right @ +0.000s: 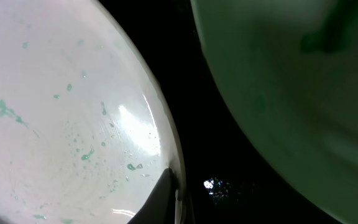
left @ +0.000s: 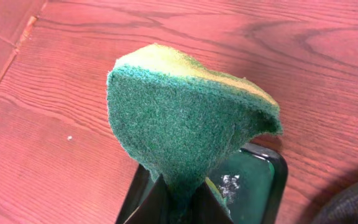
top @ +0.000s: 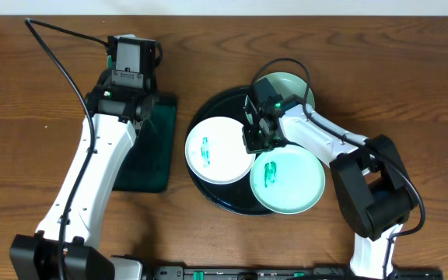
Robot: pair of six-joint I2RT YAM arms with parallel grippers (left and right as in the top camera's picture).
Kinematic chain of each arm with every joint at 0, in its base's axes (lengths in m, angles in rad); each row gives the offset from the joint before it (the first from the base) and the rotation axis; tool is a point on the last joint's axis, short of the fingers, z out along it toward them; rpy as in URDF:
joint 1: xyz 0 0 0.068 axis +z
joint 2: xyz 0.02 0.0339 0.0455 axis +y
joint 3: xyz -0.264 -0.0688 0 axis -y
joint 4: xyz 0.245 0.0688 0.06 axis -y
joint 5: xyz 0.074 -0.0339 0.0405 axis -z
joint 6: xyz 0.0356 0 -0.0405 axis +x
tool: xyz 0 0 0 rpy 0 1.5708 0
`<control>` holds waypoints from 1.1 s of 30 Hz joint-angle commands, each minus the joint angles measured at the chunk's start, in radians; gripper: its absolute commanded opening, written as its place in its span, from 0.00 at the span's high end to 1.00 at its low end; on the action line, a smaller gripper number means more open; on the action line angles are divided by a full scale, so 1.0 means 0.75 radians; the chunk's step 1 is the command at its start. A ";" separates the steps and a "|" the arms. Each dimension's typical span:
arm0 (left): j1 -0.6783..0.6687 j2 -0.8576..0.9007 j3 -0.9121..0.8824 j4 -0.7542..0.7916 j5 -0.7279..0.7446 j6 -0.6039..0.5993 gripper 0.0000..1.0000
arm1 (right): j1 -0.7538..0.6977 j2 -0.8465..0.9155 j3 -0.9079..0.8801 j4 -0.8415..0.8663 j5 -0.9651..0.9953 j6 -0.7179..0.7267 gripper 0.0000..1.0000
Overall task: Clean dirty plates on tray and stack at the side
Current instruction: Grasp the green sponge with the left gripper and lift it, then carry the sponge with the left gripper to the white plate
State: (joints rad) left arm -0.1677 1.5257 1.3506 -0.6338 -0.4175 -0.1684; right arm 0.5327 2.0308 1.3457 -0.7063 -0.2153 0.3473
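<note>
Wood table carries the black tray, and all three plates sit on it. The white plate is at its left, smeared green. The turquoise front plate is smeared too, and the back plate is partly hidden by the right arm. A green tray lies beside the black one. Over it the left end effector is clamped on a sponge. The right end effector is closed on the white plate's right rim. We judge the step is steadying that plate for wiping. We should pinch firmly and low, lay the sponge flat on the smear, and press lightly so the plate neither tips nor slides into its neighbour.
</note>
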 commanded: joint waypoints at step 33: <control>0.048 0.032 -0.058 -0.094 -0.012 -0.057 0.93 | -0.004 0.021 -0.017 -0.016 -0.003 -0.036 0.96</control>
State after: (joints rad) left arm -0.1604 1.5261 1.3323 -0.6678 -0.4725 -0.1761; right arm 0.5327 2.0308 1.3457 -0.7059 -0.2157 0.3473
